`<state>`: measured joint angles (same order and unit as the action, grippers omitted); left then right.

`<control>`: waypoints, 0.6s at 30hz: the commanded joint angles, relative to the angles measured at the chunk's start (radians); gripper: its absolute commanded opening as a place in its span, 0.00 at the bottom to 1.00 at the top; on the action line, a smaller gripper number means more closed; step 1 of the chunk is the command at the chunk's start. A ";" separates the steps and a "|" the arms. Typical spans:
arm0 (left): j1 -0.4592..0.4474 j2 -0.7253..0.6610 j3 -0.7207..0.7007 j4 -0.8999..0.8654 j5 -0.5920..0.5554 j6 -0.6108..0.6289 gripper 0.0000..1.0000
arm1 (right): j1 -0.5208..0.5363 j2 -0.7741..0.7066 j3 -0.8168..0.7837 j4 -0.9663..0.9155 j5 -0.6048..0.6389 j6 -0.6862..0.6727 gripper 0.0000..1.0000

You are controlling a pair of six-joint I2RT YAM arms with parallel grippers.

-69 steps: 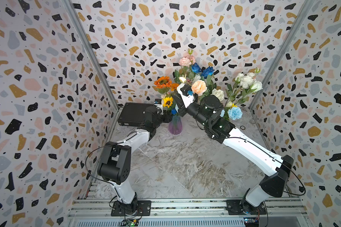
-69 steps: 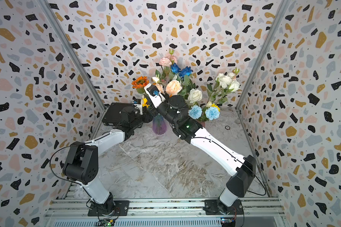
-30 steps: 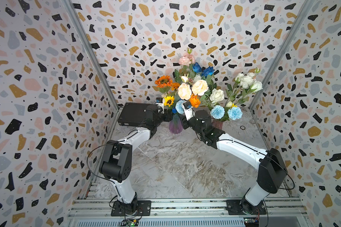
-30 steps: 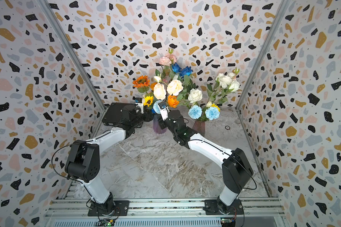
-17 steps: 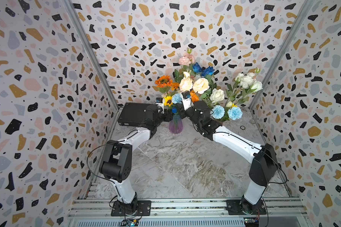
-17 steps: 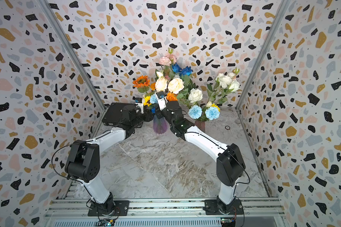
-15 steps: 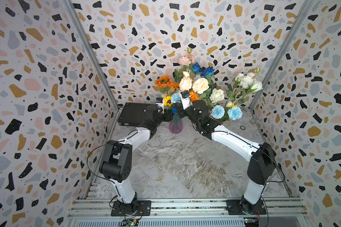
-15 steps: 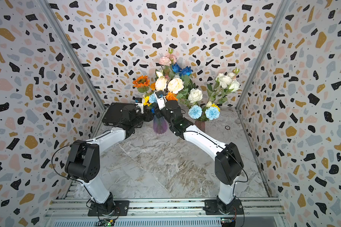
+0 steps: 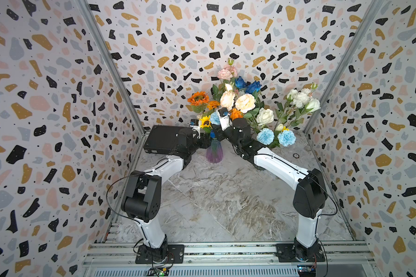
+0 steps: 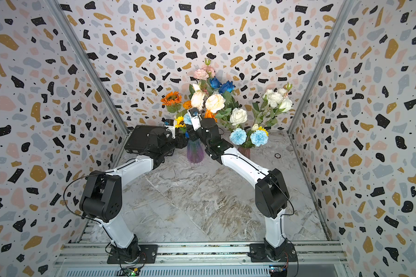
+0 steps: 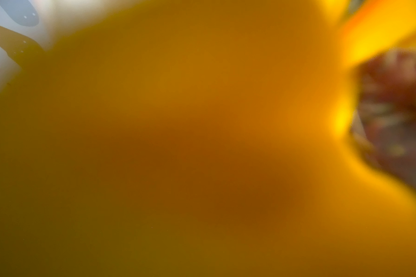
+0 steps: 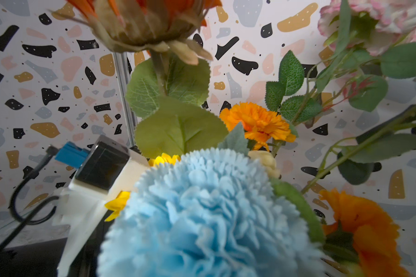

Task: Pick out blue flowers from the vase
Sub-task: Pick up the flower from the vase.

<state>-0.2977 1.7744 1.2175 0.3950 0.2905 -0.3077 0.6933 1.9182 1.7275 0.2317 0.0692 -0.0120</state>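
Holding flowers (image 9: 245, 103), purple vase (image 9: 214, 153), pale-blue pom-pom (image 12: 209, 215) above, left claw (image 9: 205, 142), right claw (image 9: 217, 134) beside neck (grips: cannot tell)

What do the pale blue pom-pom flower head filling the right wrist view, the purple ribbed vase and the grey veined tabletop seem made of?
Pale blue pom-pom flower head: probably fabric, matte; evenly pinked petal edges look artificial.
Purple ribbed vase: likely tinted glass, glossy and translucent, shading teal to violet.
Grey veined tabletop: marble-look surface, perhaps printed; faint sheen.
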 commanded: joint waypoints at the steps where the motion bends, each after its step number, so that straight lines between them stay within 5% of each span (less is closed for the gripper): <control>1: -0.003 0.036 -0.016 -0.019 0.009 0.013 0.62 | -0.014 -0.010 0.048 0.023 -0.007 0.018 0.43; 7: -0.004 0.043 -0.016 -0.014 0.004 0.010 0.62 | -0.017 -0.033 0.060 0.031 -0.055 0.012 0.29; 18: -0.004 0.051 -0.007 -0.021 -0.003 0.012 0.62 | -0.016 -0.104 0.063 0.050 -0.119 0.010 0.29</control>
<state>-0.2977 1.7874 1.2179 0.4217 0.2970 -0.3107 0.6781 1.9114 1.7447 0.2398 -0.0196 -0.0036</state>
